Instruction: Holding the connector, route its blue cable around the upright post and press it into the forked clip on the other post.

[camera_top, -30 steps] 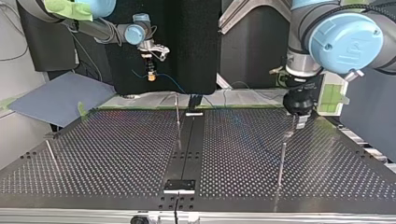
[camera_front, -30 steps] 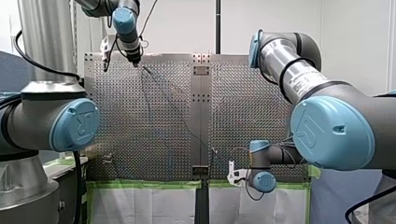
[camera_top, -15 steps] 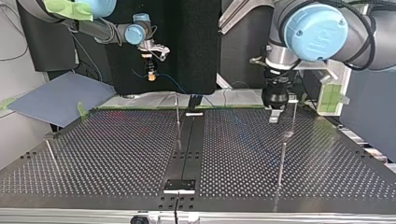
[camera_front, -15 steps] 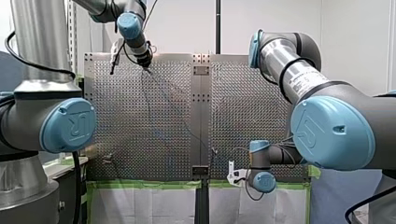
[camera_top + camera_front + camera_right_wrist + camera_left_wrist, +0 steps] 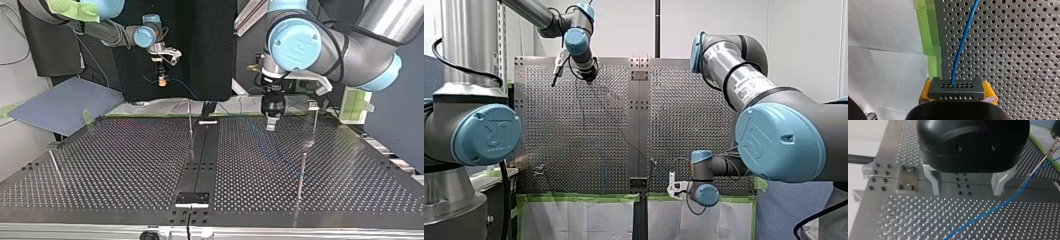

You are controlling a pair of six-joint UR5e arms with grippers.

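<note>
1. Right gripper (image 5: 958, 97): yellow pads clamped on the one dark connector (image 5: 957, 86), beside the green tape (image 5: 931, 40) at the panel (image 5: 1023, 50) edge.
2. One blue cable (image 5: 965, 32) leaves the connector and runs over the perforations.
3. Left gripper (image 5: 965, 185): two metal fingers spread, nothing between them; the cable crosses just ahead.
4. Four upright posts in the top view: left post, centre post (image 5: 190, 125), near post (image 5: 301, 172), clip post (image 5: 314, 130) topped by one forked clip (image 5: 313, 105).
</note>
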